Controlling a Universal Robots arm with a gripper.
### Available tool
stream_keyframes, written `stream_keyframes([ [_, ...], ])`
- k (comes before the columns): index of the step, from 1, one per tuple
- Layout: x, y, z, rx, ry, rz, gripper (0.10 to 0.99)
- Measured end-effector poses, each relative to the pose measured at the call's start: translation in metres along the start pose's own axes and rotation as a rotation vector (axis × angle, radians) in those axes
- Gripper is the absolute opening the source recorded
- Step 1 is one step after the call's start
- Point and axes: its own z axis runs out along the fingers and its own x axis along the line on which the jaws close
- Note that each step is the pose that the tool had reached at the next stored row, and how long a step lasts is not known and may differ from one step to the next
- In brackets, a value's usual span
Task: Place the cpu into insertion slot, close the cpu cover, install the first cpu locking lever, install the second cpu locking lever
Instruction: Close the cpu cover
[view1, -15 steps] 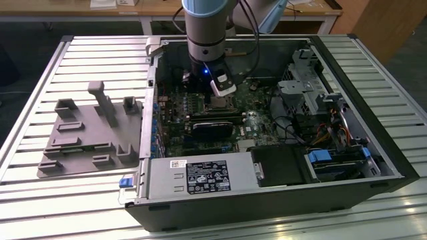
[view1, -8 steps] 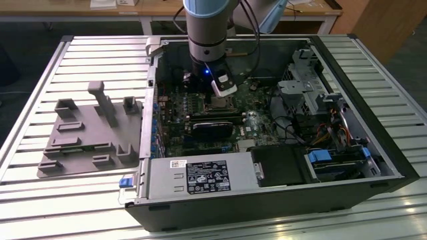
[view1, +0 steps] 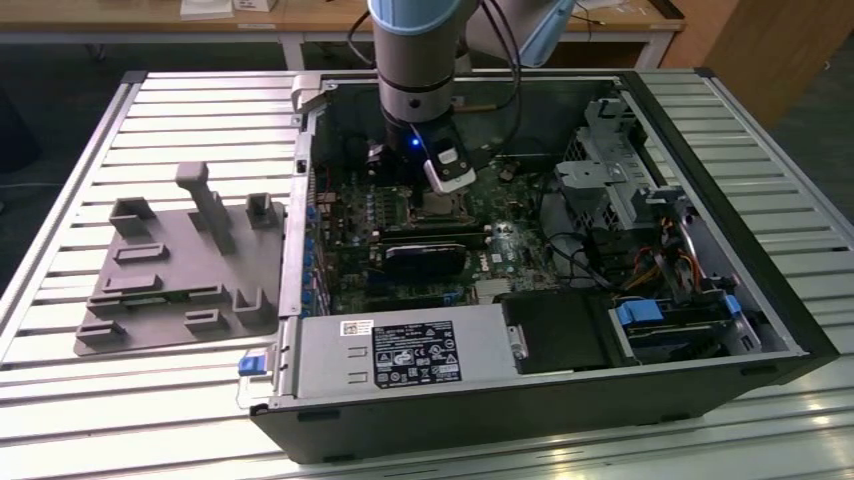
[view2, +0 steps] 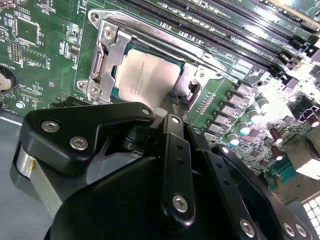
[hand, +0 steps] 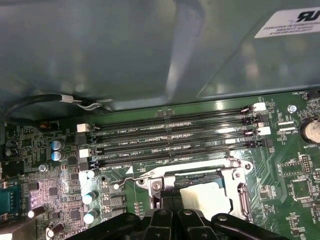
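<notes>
While the arm hangs over the open case (view1: 767, 330) on the slatted worktop (view1: 120, 410), the tool (view1: 450, 178) sits low, just above the slot (view1: 438, 205).

Noted: the cpu (view2: 150, 77) lies flat in the slot, pale face up, square to the frame. The cover (view2: 102, 62) looks down around it, its window framing the chip; not certain it is fully seated. One lever (hand: 120, 182) runs along the socket edge nearest the memory slots (hand: 175, 137); hooked or free, cannot tell.

In both wrist views the tool's fingers are pressed together. Nothing seen held.

Judgement: placing done, cover likely done, work stands at the levers. A lever move would call for a firm push on thin wire, kept clear of the capacitors (hand: 90, 197) beside the socket.

A grey fixture (view1: 174, 270) sits on the worktop outside the case, well apart.
</notes>
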Motion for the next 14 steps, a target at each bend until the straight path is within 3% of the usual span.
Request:
stream_keyframes([
  [14, 0.0035, -0.0011, 0.0018, -0.001, 0.0, 0.0, 0.106],
])
